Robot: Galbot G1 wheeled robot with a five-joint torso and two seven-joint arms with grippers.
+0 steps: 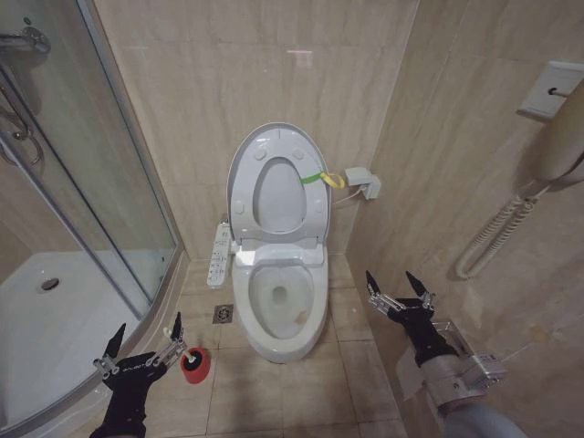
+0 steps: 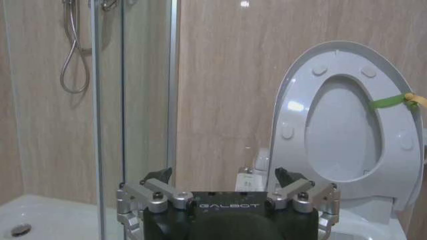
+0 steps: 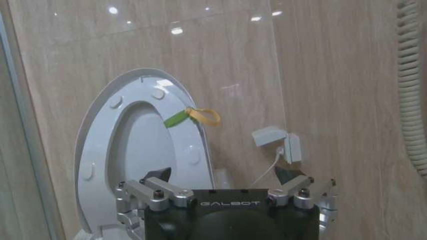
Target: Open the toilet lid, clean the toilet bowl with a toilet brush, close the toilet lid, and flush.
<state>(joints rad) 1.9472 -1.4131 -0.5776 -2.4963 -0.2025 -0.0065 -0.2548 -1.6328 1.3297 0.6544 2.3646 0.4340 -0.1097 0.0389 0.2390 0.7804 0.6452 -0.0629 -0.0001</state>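
The toilet lid (image 1: 233,179) stands raised against the back wall, with the white seat ring (image 1: 313,196) up in front of it. A green band with a yellow loop (image 1: 321,177) hangs on the ring. Below them the toilet bowl (image 1: 274,339) lies uncovered, its button panel (image 1: 218,255) on the left side. The toilet brush stands in a small red cup holder (image 1: 195,367) on the floor left of the bowl. My left gripper (image 1: 147,327) (image 2: 222,174) hovers open just left of that cup. My right gripper (image 1: 391,278) (image 3: 221,172) is open to the right of the bowl.
A curved glass shower enclosure (image 1: 82,182) with a white tray fills the left side. A floor drain (image 1: 224,314) sits between cup and bowl. The tiled right wall carries a small white box (image 1: 362,181) and a handset with coiled cord (image 1: 557,146).
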